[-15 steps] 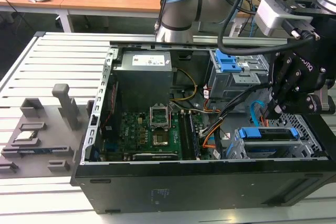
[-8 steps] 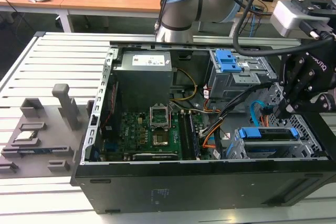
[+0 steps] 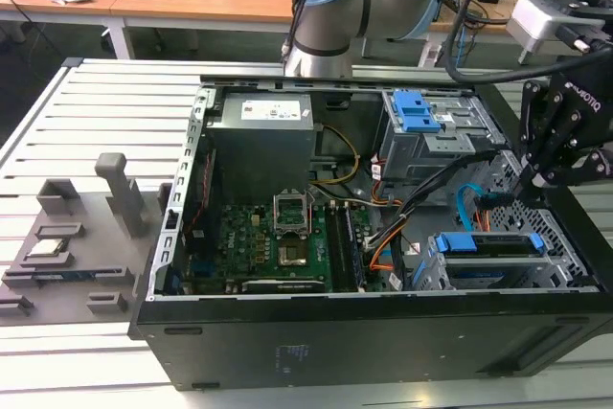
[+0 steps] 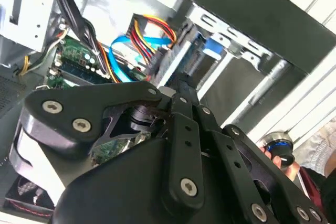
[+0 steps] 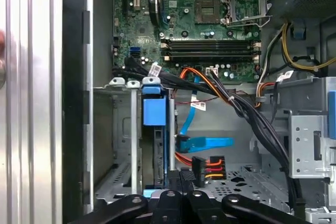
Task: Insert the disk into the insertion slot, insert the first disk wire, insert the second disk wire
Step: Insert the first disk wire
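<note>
Black sheet steel forms the open computer case [image 3: 383,332], which lies on a slatted aluminium table [image 3: 96,102] in the exterior view. Inside it are a grey power supply [image 3: 263,131], a green motherboard [image 3: 268,237] and a taller grey cage with a blue latch [image 3: 436,146]. At the exterior view's lower right corner of the case sits the insertion slot [image 3: 565,251]. The disk [image 3: 484,244] lies inside it, with its bright blue frame showing along the top. The gripper [image 3: 533,179] hangs just above that cage, beside a blue data cable [image 3: 466,203]. Outside the case, on the exterior view's left, a grey tray [image 3: 86,289] carries a small square chip [image 3: 48,248].

In the second wrist view the gripper [image 4: 178,90] points down into the case. Beyond it are the blue data cable [image 4: 123,59], a bundle of red and yellow wires [image 4: 152,30] and the disk's blue frame [image 4: 212,48]. A person's hand [image 4: 273,158] shows beyond the case wall.

In the first wrist view the disk [image 5: 155,111] stands edge-on inside the insertion slot [image 5: 121,140]. The blue data cable [image 5: 207,142] ends just beside the disk. A black power connector [image 5: 199,165] with red, yellow and orange wires lies close to the gripper [image 5: 179,179]. Whether either wire is seated in the disk cannot be told. Nor can it be told whether the gripper is apart, together or clamped on anything.
</note>
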